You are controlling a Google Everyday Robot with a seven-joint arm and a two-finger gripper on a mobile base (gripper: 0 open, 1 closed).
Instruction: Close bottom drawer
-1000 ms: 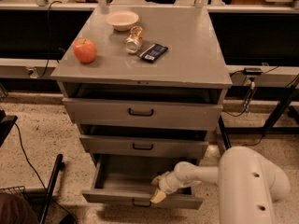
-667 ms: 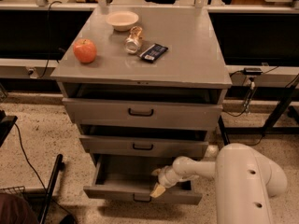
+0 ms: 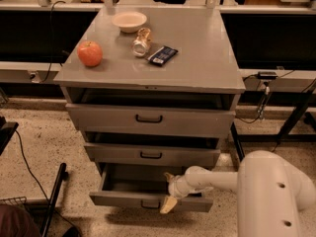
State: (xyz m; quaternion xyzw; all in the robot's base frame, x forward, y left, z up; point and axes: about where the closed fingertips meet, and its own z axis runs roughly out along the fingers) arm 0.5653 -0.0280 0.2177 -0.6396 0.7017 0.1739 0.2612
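Note:
The bottom drawer (image 3: pixel 123 199) is the lowest and narrowest of three grey drawers. It stands partly pulled out, with its plain grey tray showing and its small dark bar handle (image 3: pixel 149 205) on the short front panel. My gripper (image 3: pixel 168 191) is at the drawer's front, right of the handle. It is open, with one pale fingertip (image 3: pixel 167 206) in front of the panel and the other above the tray behind it. My white arm (image 3: pixel 217 177) reaches in from the lower right.
The mid-width drawer (image 3: pixel 151 154) and the widest top drawer (image 3: pixel 148 118) also stand slightly open. On the cabinet top lie an apple (image 3: pixel 90 54), a bowl (image 3: pixel 129 20), a tipped can (image 3: pixel 141 41) and a dark packet (image 3: pixel 162 55). A black pole (image 3: pixel 53 201) leans at the lower left.
The bottom drawer has slid a little way back into the cabinet. My gripper has moved inward with its front panel.

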